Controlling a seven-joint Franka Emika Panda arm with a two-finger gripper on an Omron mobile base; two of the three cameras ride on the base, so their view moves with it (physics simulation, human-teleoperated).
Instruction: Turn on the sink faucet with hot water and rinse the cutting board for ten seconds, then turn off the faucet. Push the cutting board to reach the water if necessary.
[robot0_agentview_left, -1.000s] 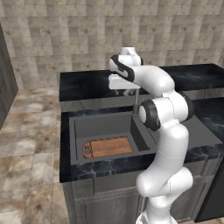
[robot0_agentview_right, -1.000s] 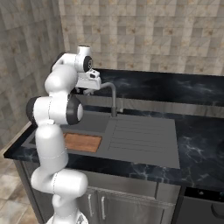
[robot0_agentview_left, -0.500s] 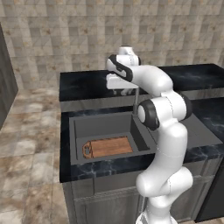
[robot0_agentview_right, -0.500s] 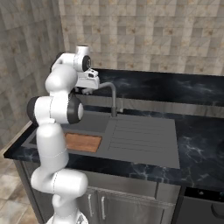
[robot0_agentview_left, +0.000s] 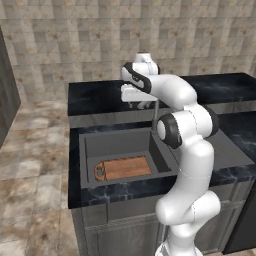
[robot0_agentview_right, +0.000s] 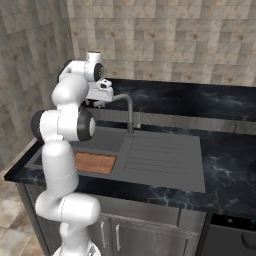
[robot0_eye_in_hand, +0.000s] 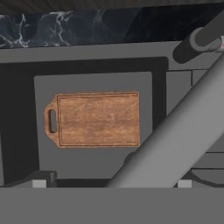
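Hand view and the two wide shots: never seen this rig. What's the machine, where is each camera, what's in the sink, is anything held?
It is a rendered kitchen with a white Franka Panda arm on a drivable base. Two pictures come from cameras on the base, behind the arm to its left and right. The third comes from a camera on the hand, looking down along the gripper.

The gripper hangs above the sink, close to the spout of the sink faucet, which crosses the hand view as a thick grey bar. Whether it touches the faucet, or is open or shut, cannot be told.

A cutting board lies flat on the basin floor, handle hole toward the side away from the ribbed drainboard. No water stream shows. A black marbled counter surrounds the sink.
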